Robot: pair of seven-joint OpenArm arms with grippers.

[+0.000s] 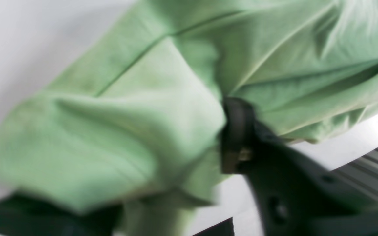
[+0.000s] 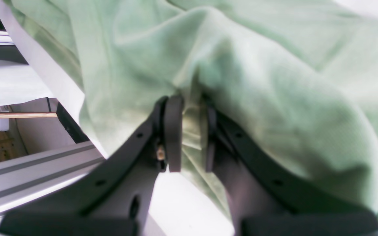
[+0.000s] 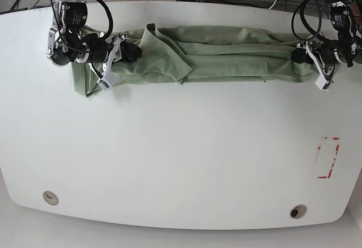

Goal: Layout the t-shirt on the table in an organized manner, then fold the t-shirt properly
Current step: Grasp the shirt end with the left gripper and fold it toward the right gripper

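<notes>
1. No text, brand, label or number can be read in any view.
2. The only mark is a red rectangular outline (image 3: 327, 157) on the tabletop (image 3: 181, 163), near one end; it carries no legible characters.

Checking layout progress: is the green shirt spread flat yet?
No. The pale sage-green fabric t-shirt lies bunched in a long wrinkled band, layers overlapping, on the glossy white table.
</notes>
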